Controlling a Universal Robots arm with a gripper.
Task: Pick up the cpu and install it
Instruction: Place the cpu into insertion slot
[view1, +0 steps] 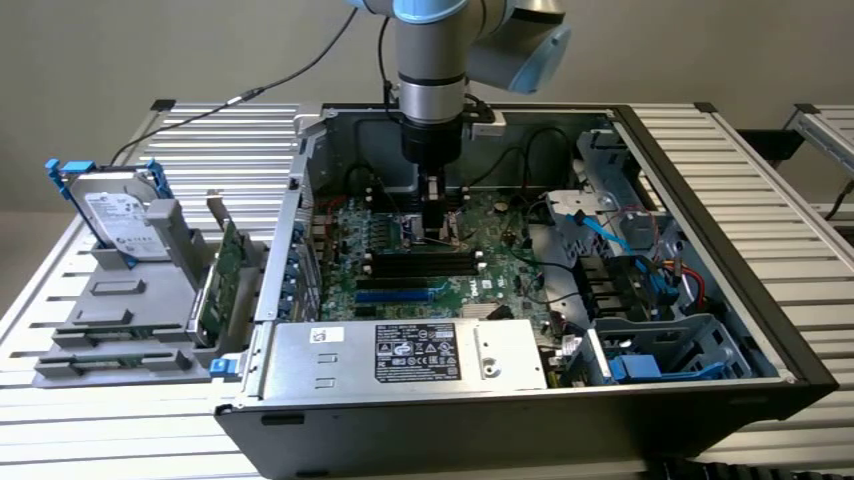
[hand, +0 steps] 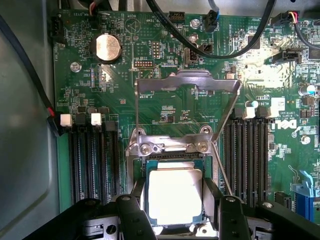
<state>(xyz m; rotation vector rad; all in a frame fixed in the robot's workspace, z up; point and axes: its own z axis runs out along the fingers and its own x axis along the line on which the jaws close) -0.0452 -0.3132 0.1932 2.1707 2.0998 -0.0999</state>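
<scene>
Fingertips (hand: 131, 211) of the gripper (hand: 177, 202) are pressed against two opposite edges of the cpu (hand: 175, 192), which is gripped level at the open socket frame (hand: 172, 145). The arm (view1: 430, 100) is pointed straight down into the computer case (view1: 534, 440), toward twelve o'clock in the exterior view. A hard drive (view1: 118, 215) is stood at the case's nine o'clock.
</scene>
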